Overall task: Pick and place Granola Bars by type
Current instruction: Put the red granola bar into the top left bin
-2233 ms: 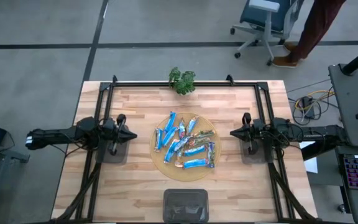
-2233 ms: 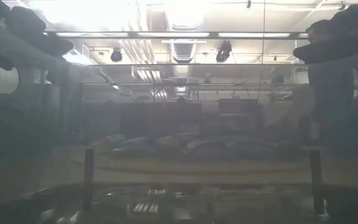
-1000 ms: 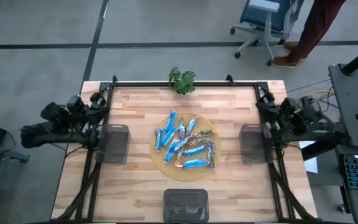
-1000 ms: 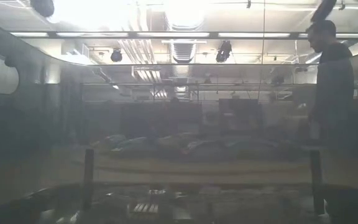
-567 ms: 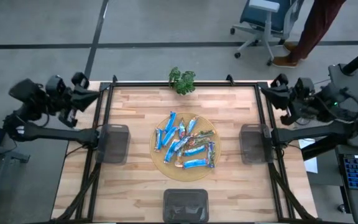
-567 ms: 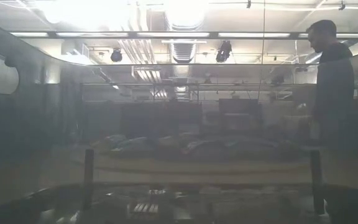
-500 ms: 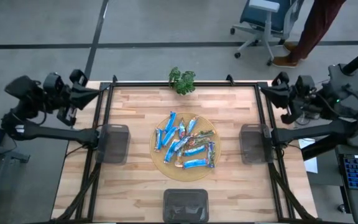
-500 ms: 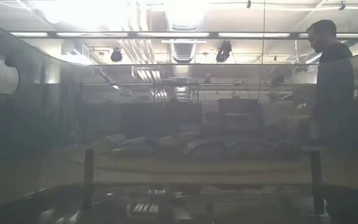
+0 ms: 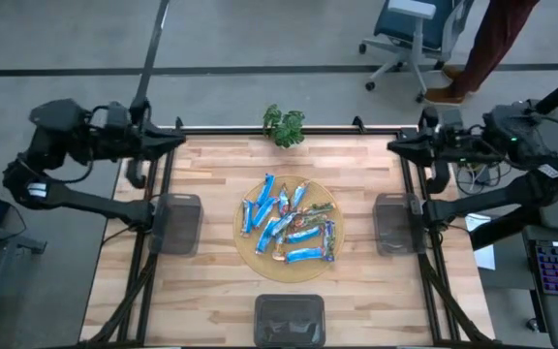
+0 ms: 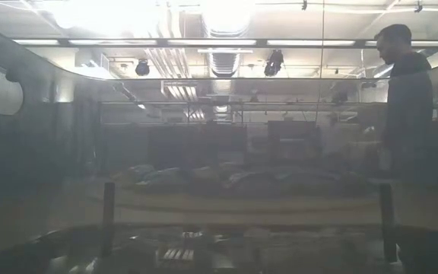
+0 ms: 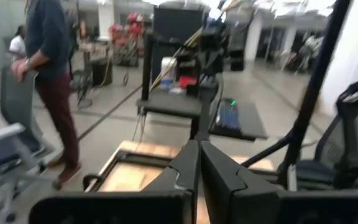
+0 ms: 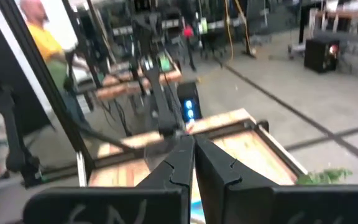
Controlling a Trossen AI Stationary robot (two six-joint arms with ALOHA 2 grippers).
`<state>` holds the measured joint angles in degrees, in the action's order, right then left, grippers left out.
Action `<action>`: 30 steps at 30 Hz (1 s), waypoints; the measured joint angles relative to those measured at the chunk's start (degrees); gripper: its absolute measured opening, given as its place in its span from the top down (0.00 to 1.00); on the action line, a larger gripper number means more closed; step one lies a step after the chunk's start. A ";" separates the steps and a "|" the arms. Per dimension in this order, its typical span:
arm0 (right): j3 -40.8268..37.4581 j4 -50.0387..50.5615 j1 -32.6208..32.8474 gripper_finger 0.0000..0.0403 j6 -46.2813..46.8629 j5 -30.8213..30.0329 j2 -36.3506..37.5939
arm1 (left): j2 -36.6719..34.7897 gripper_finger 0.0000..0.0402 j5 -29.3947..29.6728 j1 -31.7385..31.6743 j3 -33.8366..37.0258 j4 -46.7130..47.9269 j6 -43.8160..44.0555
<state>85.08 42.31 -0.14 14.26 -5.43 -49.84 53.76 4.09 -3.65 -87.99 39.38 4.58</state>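
Several granola bars (image 9: 288,227), mostly bright blue foil with some orange and white marks, lie heaped on a round wooden plate (image 9: 249,246) at the table's middle. In the low view the granola bars (image 10: 226,179) are a dim heap. My left gripper (image 9: 182,138) hovers high over the table's far left corner, pointing right, fingers shut and empty (image 11: 198,158). My right gripper (image 9: 391,145) hovers over the far right corner, pointing left, also shut and empty (image 12: 194,152). Both are far from the bars.
Three grey bins sit on the table: one left of the plate (image 9: 177,223), one right of it (image 9: 393,223), one at the near edge (image 9: 289,318). A small green plant (image 9: 284,124) stands at the far edge. A black frame rail (image 9: 289,130) borders the table. A person (image 10: 405,106) stands beyond.
Both arms have swung up and away from the side bins toward the table's far corners. Each has then turned inward, so the grippers now point at each other along the far edge. The bars have not moved.
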 joint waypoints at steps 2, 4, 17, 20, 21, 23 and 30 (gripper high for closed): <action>0.41 1.13 0.00 0.98 0.02 -0.01 -1.09 | 1.13 1.00 0.14 0.00 -0.12 0.49 0.00; 0.46 1.75 0.00 0.98 -0.15 -0.02 -1.96 | 1.94 1.00 0.16 0.01 -0.12 0.64 0.00; 0.68 2.80 0.00 0.98 -5.23 -0.15 -6.39 | 3.43 1.00 0.40 -0.01 -0.10 0.95 -1.01; 0.63 3.01 0.00 0.98 -5.29 -0.40 -7.57 | 3.48 1.00 0.36 -0.01 -0.04 2.89 -1.10; 0.63 2.99 0.00 0.98 -5.29 -0.47 -8.01 | 3.61 1.00 0.34 -0.01 0.02 3.60 -1.10; 0.63 3.01 0.00 0.98 -5.31 -0.50 -8.76 | 3.71 1.00 0.34 -0.01 0.14 4.82 -1.07; 0.61 4.23 0.00 0.98 -3.90 -0.56 -11.64 | 3.52 1.00 0.34 -0.01 0.05 5.88 0.20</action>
<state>85.69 46.53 -0.14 10.36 -5.99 -61.48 57.28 4.43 -3.66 -87.94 45.26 4.78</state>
